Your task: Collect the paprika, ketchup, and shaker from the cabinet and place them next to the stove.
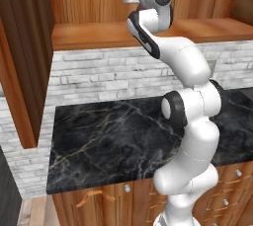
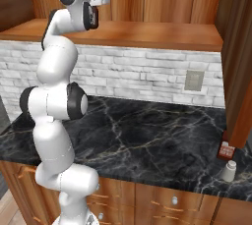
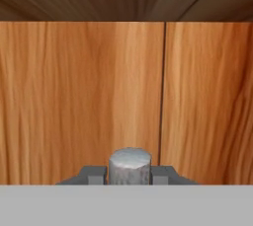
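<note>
Pincer [image 3: 129, 175] closed on the shaker [image 3: 129, 163]: in the hand view the two dark fingertips [image 3: 94, 174] sit tight against either side of the small grey-white cylinder, which stands upright between them with its flat-looking top in plain sight. Straight ahead of the pincer, beyond the shaker, is the cabinet [image 3: 79, 96], its orange-brown panels running in vertical grain, with a thin dark seam between two panels just to the right of the shaker. Above the pincer a darker wooden surface slants across the top of the hand view.

From the base views the arm reaches up high, its hand level with the cabinet's back panels. Just below the pincer lies the shelf [image 1: 89, 35] [image 2: 147, 32], a flat wooden board. Further below comes a pale brick wall [image 2: 128, 71], with a grey outlet plate [image 2: 194, 80] set into it, down and to the right of the pincer. Well below is the black marble counter [image 2: 147, 135], and under that the drawers [image 2: 172, 199] with round knobs.

Far down and right of the pincer, at the counter's end beside a wooden side panel, stand a small red item [image 2: 225, 149] and a small pale cup-shaped piece [image 2: 229, 170]; both are too small to identify.
</note>
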### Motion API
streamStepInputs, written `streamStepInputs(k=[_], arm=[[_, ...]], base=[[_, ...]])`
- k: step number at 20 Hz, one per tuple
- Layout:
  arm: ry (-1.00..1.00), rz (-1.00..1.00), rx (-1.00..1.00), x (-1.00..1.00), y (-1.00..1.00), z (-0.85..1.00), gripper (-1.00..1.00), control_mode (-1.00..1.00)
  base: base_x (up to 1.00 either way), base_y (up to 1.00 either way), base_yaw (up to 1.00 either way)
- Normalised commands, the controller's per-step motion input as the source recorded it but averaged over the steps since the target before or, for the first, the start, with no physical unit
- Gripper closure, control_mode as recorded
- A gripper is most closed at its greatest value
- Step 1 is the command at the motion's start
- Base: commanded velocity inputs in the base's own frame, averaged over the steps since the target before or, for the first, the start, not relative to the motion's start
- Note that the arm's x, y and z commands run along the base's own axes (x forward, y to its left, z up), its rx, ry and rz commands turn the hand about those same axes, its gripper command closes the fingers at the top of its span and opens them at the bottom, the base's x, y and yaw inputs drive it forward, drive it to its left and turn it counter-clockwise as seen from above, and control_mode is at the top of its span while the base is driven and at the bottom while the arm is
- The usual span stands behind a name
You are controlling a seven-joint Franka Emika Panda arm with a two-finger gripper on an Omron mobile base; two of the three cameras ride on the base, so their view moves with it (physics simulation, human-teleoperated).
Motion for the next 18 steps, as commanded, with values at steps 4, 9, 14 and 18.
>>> streamStepInputs(k=[4,9,14,18], arm=[[0.00,0.00,0.00,0.00,0.00,-0.01,1.00,-1.00],[-0.01,0.00,0.01,-0.03,-0.03,-0.12,1.00,-1.00],[-0.10,0.00,0.04,-0.39,-0.18,-0.26,1.00,-1.00],[-0.19,-0.01,0.06,-0.94,-0.18,-0.07,1.00,-1.00]], base=[[0.00,0.00,0.00],[0.00,0.00,0.00],[0.00,0.00,0.00],[0.00,0.00,0.00]])
